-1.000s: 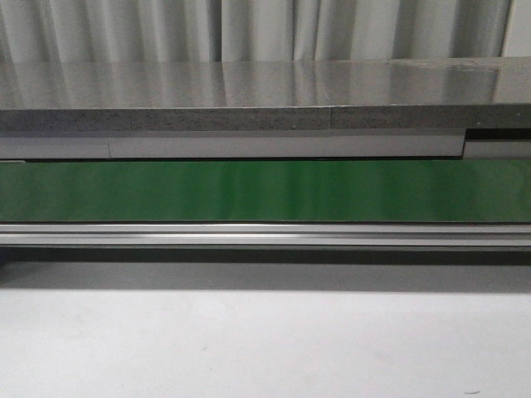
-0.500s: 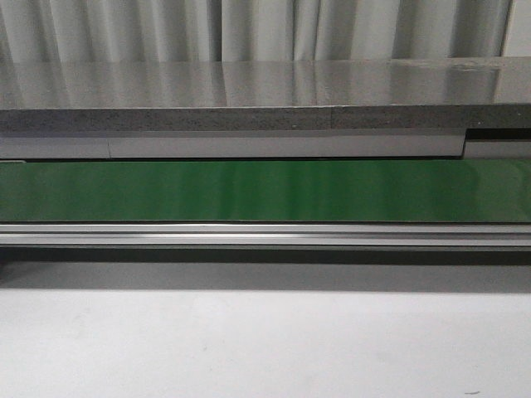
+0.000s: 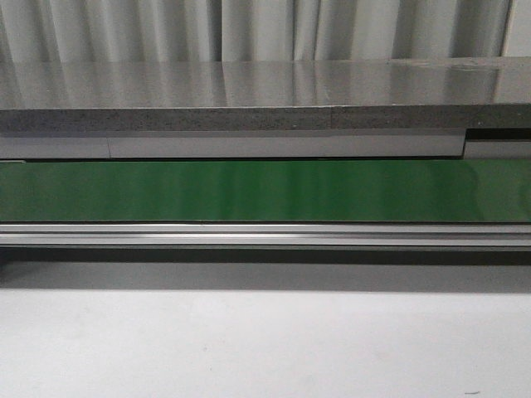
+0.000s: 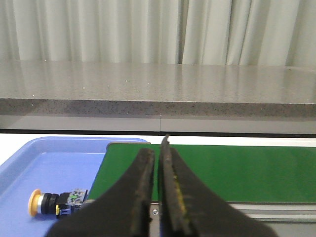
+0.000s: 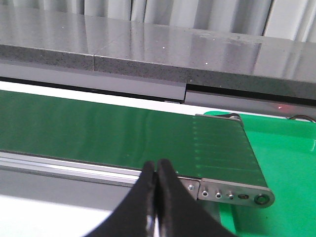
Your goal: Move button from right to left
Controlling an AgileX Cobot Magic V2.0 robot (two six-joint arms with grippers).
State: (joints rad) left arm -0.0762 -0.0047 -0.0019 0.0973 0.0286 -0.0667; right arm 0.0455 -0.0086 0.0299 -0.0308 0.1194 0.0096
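- One left tool shows in the left wrist view: its two dark fingers are clenched almost together with only a thin slit between them, gripping nothing and touching nothing that can be seen.
- One right tool shows in the right wrist view: its two black fingers are pressed tight together, empty, hanging over the near rail of the belt.
- Neither tool nor either arm appears in the front view; only the pale bench fills the foreground there.
- One button is seen, lying on its side in the blue tray, its yellow-orange cap pointing away from the belt and its black body toward it; the body's far end is partly hidden behind the left tool's finger, and its small details are hard to make out.
- One blue tray lies just beside the belt's end in the left wrist view, cut off at the picture edge.
- One green tray lies just beside the belt's other end in the right wrist view, also cut off; what it holds cannot be told.
- One green conveyor belt runs across, with a metal rail along its near side.
- One grey stone-like counter lies beyond the belt.
- Pale curtains hang farthest back.
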